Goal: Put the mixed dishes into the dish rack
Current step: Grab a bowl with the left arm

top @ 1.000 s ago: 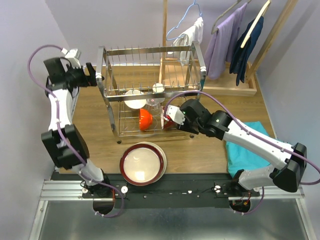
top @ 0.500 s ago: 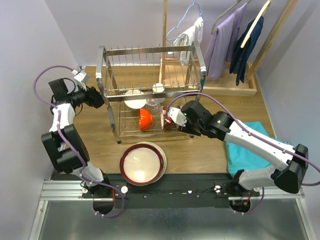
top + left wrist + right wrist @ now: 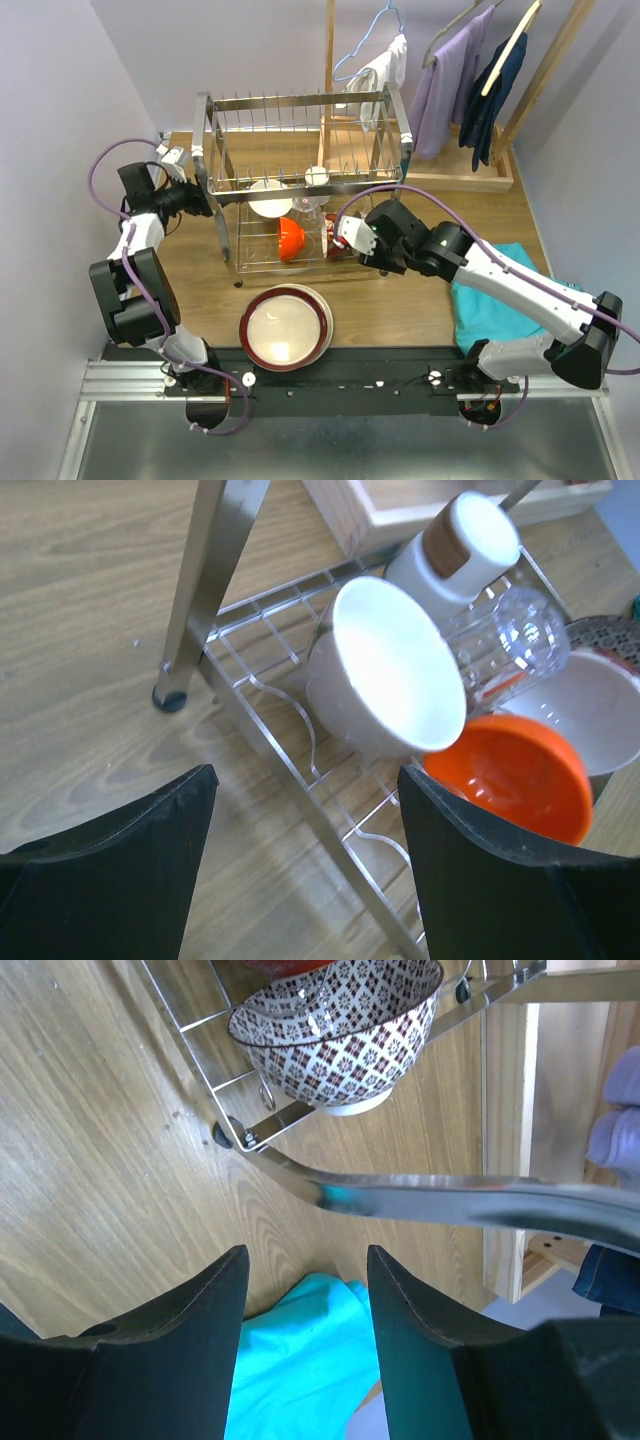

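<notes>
The chrome dish rack (image 3: 300, 102) stands mid-table. Its lower tier holds a cream bowl (image 3: 385, 670), an orange bowl (image 3: 510, 775), a clear glass (image 3: 500, 640), a beige cup (image 3: 455, 545) and a red-patterned bowl (image 3: 335, 1025). A stack of large plates, the top one dark-red-rimmed (image 3: 285, 327), lies on the table in front of the rack. My left gripper (image 3: 200, 200) hangs open and empty at the rack's left side, its fingers (image 3: 110, 870) pointing at the lower tier. At the rack's front right corner my right gripper (image 3: 345, 235) is open and empty, just short of the patterned bowl.
A wooden hanger stand (image 3: 470, 170) with clothes fills the back right. A teal cloth (image 3: 495, 290) lies on the table to the right, also under my right forearm. The rack's steel leg (image 3: 205, 575) rises close to my left gripper (image 3: 305, 880).
My left arm has swung nearer and rightward to the rack's left side, its jaws narrowing a little. The right arm has barely shifted.
</notes>
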You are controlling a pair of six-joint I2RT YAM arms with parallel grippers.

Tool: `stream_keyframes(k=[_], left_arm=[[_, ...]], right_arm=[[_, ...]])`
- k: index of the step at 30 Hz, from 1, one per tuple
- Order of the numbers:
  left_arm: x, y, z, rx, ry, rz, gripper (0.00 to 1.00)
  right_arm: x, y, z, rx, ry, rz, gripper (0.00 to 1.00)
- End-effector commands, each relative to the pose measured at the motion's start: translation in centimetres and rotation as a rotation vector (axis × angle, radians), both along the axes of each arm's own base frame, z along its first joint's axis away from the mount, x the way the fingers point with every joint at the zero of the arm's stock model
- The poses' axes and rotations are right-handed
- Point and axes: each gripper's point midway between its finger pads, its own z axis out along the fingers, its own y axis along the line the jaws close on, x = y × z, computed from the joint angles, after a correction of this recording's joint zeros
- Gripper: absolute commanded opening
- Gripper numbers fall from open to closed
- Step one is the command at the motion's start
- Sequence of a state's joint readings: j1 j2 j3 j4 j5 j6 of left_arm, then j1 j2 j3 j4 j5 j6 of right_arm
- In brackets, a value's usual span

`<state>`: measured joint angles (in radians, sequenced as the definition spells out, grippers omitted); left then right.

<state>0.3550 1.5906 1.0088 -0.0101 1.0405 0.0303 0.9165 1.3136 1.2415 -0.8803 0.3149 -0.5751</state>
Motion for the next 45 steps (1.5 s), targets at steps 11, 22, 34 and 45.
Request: stream_keyframes(k=[11, 22, 34, 45], left_arm=[[2.7, -4.5, 1.5, -0.097, 0.004, 0.036, 0.54], [3.2, -6.8, 0.1, -0.204, 0.072, -0.041, 0.18], [3.1, -8.2, -1.1, -0.202, 0.119, -0.045, 0.16], [2.4, -8.5, 2.9, -0.203, 0.027, -0.041, 0.00]], right_arm=[[0.5, -0.3, -0.1, -0.006, -0.045, -0.022, 0.58], [-0.1, -1.5, -0.9, -0.027, -0.047, -0.026, 0.58], [-0.4, -2.0, -1.2, -0.030, -0.054, -0.022, 0.58], [-0.6, -2.1, -1.6, -0.024, -0.056, -0.020, 0.58]])
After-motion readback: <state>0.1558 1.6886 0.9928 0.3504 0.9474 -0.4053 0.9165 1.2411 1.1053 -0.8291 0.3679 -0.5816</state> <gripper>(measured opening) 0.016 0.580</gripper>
